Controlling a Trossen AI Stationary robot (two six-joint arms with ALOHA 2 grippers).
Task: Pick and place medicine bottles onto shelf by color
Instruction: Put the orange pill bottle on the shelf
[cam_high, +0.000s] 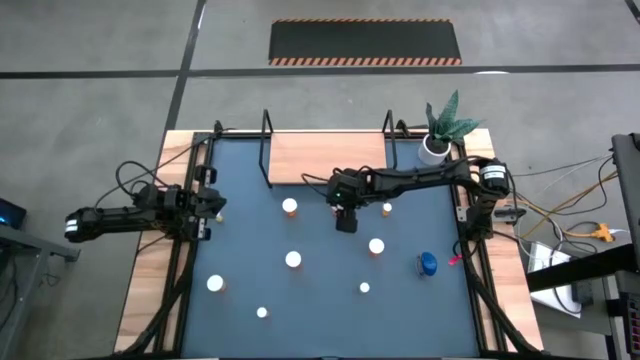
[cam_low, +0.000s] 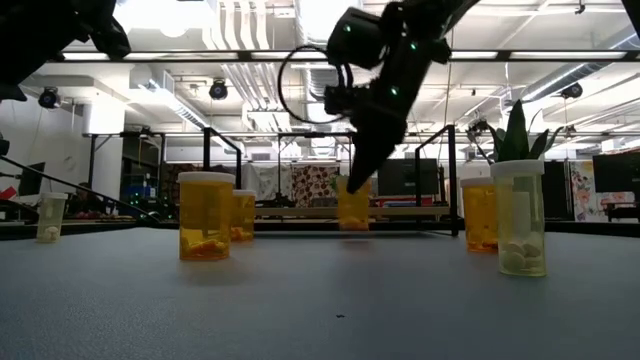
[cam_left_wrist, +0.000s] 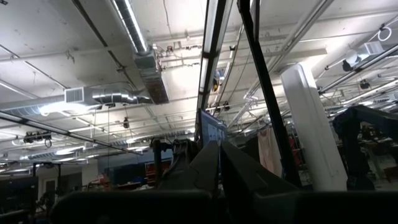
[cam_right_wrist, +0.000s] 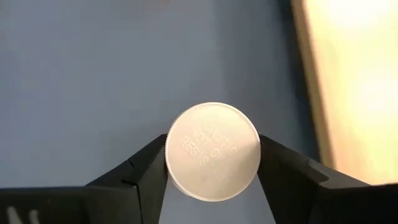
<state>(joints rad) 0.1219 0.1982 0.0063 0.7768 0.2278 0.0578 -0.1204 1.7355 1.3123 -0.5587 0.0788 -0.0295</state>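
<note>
So the bottle in play is a small round orange medicine bottle with a white ribbed cap (cam_right_wrist: 212, 151); the right wrist view looks straight down on that cap, which has raised lettering I can't really read. The right pincer (cam_right_wrist: 212, 155) is still part open, one dark finger on each side of the cap. In the low view the same bottle (cam_low: 353, 208) looks see-through orange and sits right under the arm's tip, in front of the shelf. From above, that pincer (cam_high: 346, 218) is over the dark-blue mat (cam_high: 250, 250) just in front of the flat light-wood shelf with black wire ends (cam_high: 325, 155); the shelf board looks bare.

The other orange bottles are scattered on the mat: white caps show at (cam_high: 290, 206), (cam_high: 387, 208), (cam_high: 376, 245), (cam_high: 293, 259), (cam_high: 215, 284), (cam_high: 364, 288) and (cam_high: 262, 313). The one blue bottle (cam_high: 428, 263) stands toward the right side of the mat. A white pot with a green plant (cam_high: 434, 148) sits at the table's far right corner.

The left pincer (cam_high: 215, 204) waits at the left edge of the mat, and it's pressed together.
</note>
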